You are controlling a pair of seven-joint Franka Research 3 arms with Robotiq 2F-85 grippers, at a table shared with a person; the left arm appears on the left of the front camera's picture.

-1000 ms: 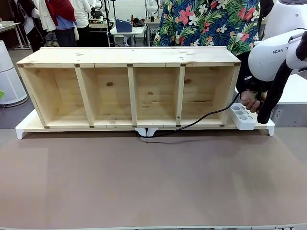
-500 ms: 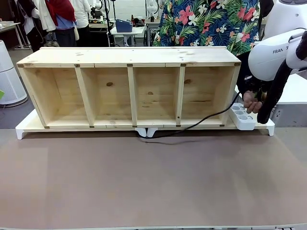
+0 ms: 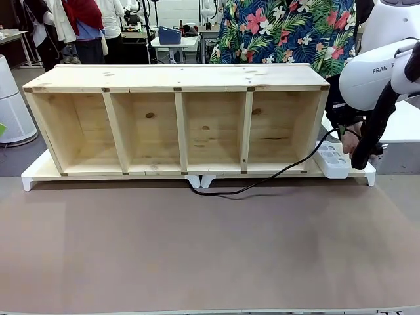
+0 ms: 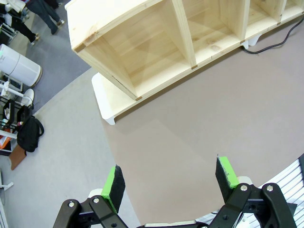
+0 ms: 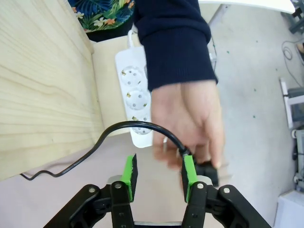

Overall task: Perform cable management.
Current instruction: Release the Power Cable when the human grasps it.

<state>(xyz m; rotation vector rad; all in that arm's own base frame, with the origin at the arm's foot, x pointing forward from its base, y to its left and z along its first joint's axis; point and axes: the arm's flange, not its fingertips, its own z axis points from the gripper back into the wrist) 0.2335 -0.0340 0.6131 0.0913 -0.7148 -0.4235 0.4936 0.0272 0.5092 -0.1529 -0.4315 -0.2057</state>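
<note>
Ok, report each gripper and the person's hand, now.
Left gripper: open, empty.
Right gripper: open, thin glossy black cable between its fingers.
Person's hand: holds the cable's plug end.

Grey floor surrounds the table; a white cylindrical appliance stands left, people and desks behind.

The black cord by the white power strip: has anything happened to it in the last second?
Yes. The person's hand has drawn the plug end of the cable to the right, away from the power strip, toward the right end effector, whose fingers are open around it. The cable's loop now lies farther out on the table. The wooden shelf and left end effector are unchanged.
</note>
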